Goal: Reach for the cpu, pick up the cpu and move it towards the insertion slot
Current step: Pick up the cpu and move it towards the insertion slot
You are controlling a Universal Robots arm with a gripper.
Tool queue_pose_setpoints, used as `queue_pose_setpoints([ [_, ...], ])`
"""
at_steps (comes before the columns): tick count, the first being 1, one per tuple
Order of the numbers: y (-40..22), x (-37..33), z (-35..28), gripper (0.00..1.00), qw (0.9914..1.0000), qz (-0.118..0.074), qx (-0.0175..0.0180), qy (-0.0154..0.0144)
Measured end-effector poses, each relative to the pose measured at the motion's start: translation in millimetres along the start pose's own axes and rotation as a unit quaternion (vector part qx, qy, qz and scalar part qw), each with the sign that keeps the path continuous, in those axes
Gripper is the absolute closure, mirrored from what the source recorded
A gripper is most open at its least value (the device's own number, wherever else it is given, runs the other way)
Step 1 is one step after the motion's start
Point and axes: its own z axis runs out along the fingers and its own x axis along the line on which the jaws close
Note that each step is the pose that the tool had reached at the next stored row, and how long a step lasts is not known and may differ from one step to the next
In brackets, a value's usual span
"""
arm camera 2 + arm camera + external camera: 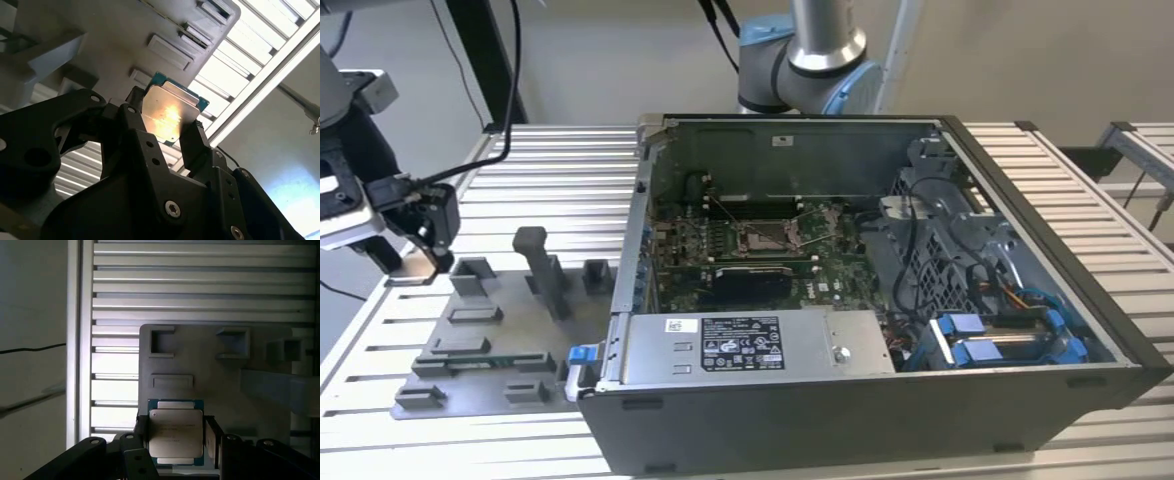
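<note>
Where the jaws hang at the exterior view's left, you have one chip (176, 434) pinched between them, above the grey plate (220, 390), well apart from the socket (767, 237).

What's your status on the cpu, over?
End effector shut on cpu, by the grey fixture plate. Insertion slot off to the exterior view's right, inside the open computer case. Case wall stands between them.
</note>
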Motion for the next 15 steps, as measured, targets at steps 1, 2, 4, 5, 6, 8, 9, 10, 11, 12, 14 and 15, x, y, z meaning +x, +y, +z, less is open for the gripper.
queue_pose_setpoints([
  [1,0.0,0.0,-0.5,1.00,1.00000,0.000,0.0000,0.0001],
  [2,0.1,0.0,-0.9,1.00,1.00000,0.000,0.0000,0.0000],
  [4,0.1,0.0,-1.6,1.00,1.00000,0.000,0.0000,0.0000],
  [5,0.1,0.0,-2.0,1.00,1.00000,0.000,0.0000,0.0000],
  [6,0.2,0.0,-2.3,1.00,1.00000,0.000,0.0000,0.0001],
  [8,0.2,0.0,-3.1,1.00,1.00000,0.000,0.0000,0.0001],
  [9,0.2,0.0,-3.5,1.00,1.00000,0.000,0.0000,0.0001],
  [10,0.2,0.0,-3.8,1.00,1.00000,0.000,0.0000,0.0000],
  [11,0.3,0.0,-4.1,1.00,1.00000,0.000,0.0000,0.0000],
  [12,0.3,0.0,-4.4,1.00,1.00000,0.000,0.0000,0.0000],
  [14,0.3,0.0,-5.0,1.00,1.00000,0.000,0.0000,0.0001],
  [15,0.3,0.0,-5.2,1.00,1.00000,0.000,0.0000,0.0001],
])
